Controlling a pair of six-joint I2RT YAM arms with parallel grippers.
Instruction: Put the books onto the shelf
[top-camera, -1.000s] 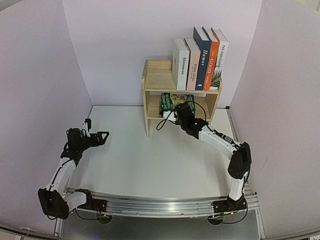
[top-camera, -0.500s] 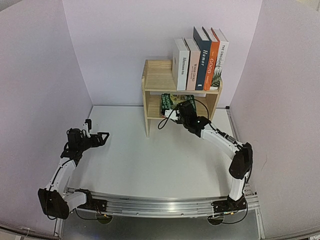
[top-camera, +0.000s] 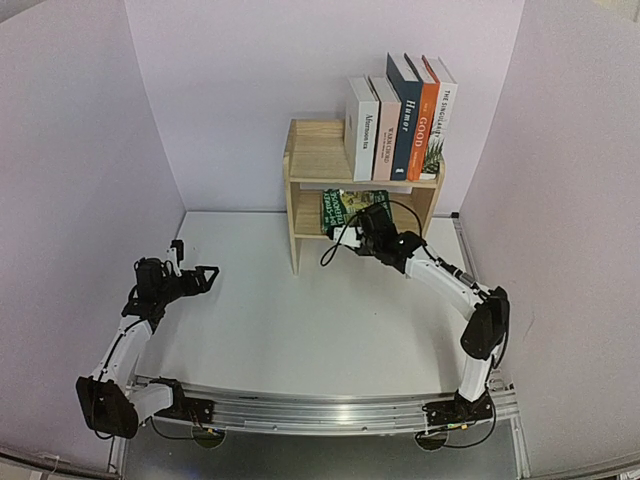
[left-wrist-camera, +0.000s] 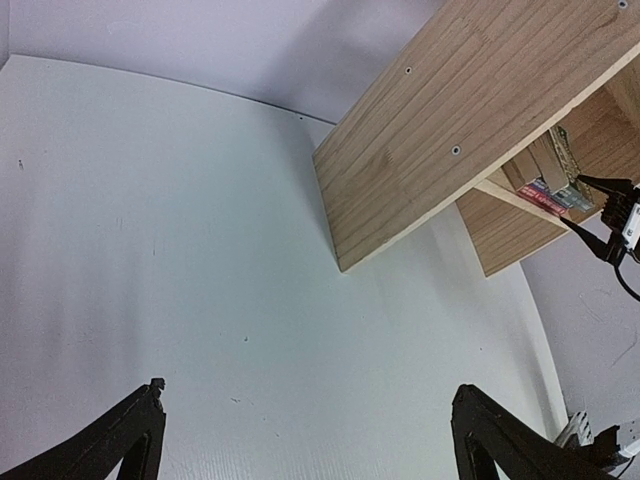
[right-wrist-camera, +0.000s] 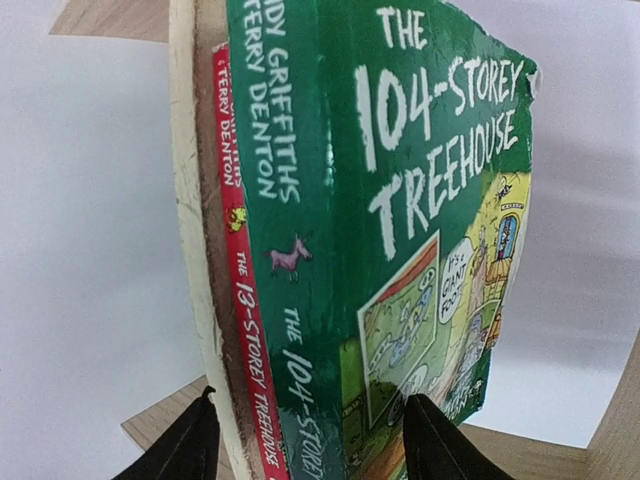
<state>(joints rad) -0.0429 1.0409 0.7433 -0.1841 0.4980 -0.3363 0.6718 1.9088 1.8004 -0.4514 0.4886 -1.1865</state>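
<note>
The right gripper (right-wrist-camera: 310, 440) straddles the thin paperbacks (right-wrist-camera: 300, 250) inside the lower tier of the shelf (top-camera: 295, 220), one finger on each side. Whether it pinches them or has let go, I cannot tell. The best move, I judge, is to spread clear of both covers, then back straight out so nothing drags along. Ahead, the green cover (right-wrist-camera: 400, 200) reads "THE 104-STOREY TREEHOUSE", with "TERRY DENTON" on its spine. The red spine (right-wrist-camera: 240, 330) beside it reads "THE 13-STOREY TREEHOUSE". Above the gripper, the upright row (top-camera: 400, 115) shows "Humor", "GOOD" and "THE SINGULARITY". Far to its left, the left gripper (left-wrist-camera: 310, 440) hangs wide open and empty.
</note>
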